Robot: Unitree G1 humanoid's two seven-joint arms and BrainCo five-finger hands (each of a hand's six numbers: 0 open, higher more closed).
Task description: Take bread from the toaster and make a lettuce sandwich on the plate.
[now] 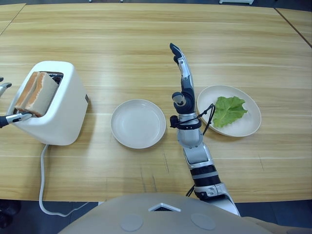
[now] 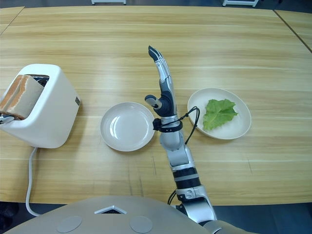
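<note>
A white toaster (image 1: 61, 114) stands at the table's left with toasted bread (image 1: 35, 93) sticking up out of its slot and leaning left. My left hand (image 1: 9, 118) is at the view's left edge, touching the bread's lower corner; most of it is cut off. An empty white plate (image 1: 138, 123) lies in the middle. To its right, a second white plate (image 1: 246, 127) holds a green lettuce leaf (image 1: 229, 109). Between the two plates my right hand (image 1: 184, 92) stands upright above the table, open, fingers stretched away from me, holding nothing.
The toaster's white cord (image 1: 43, 195) runs off the near table edge at the left. The wide wooden table (image 1: 146, 44) stretches bare beyond the plates. A seam to a neighbouring table (image 1: 295, 24) shows at the far right.
</note>
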